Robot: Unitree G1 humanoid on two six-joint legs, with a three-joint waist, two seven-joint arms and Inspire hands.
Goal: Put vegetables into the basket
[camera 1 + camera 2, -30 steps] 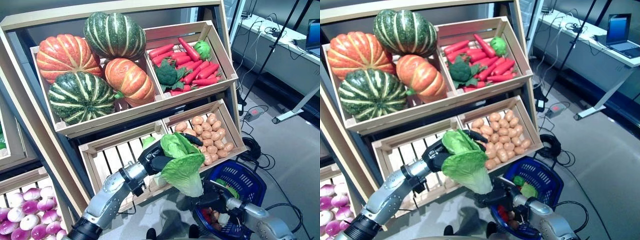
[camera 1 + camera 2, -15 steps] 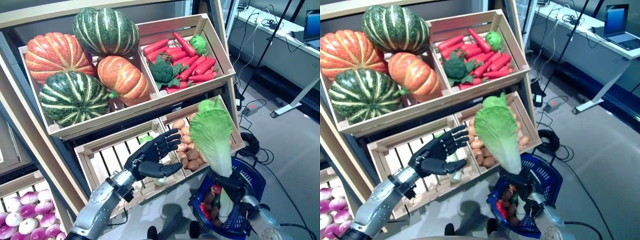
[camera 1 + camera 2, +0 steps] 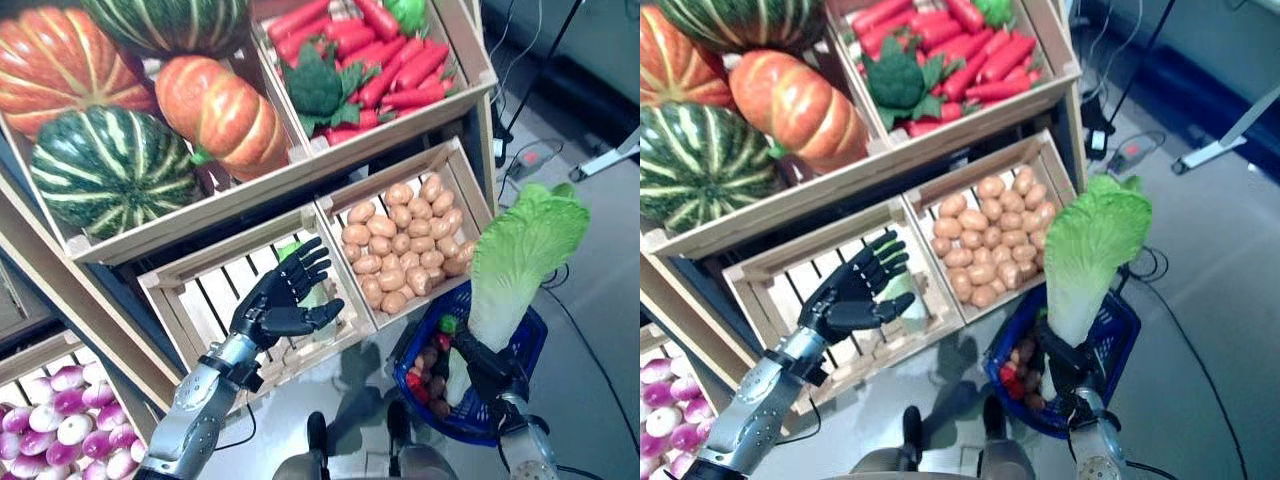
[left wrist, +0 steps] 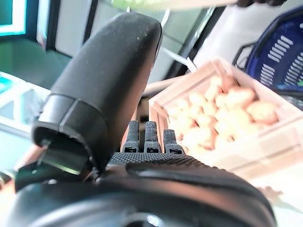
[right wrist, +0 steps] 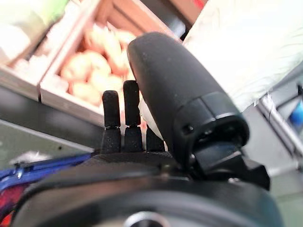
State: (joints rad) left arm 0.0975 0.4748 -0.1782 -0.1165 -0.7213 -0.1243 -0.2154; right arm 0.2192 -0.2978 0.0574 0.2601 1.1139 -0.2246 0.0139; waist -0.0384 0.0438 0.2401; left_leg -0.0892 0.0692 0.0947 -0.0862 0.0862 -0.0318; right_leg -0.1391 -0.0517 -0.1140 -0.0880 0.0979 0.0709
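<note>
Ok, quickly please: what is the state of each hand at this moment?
Left hand: open, fingers spread, holding nothing, in front of the slatted crate.
Right hand: shut on the cabbage, held upright above the blue basket.

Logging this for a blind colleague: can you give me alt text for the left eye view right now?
The right hand holds a napa cabbage upright by its white base above the blue basket, which already holds vegetables. The left hand hangs open before a slatted crate, beside a crate of potatoes.
</note>
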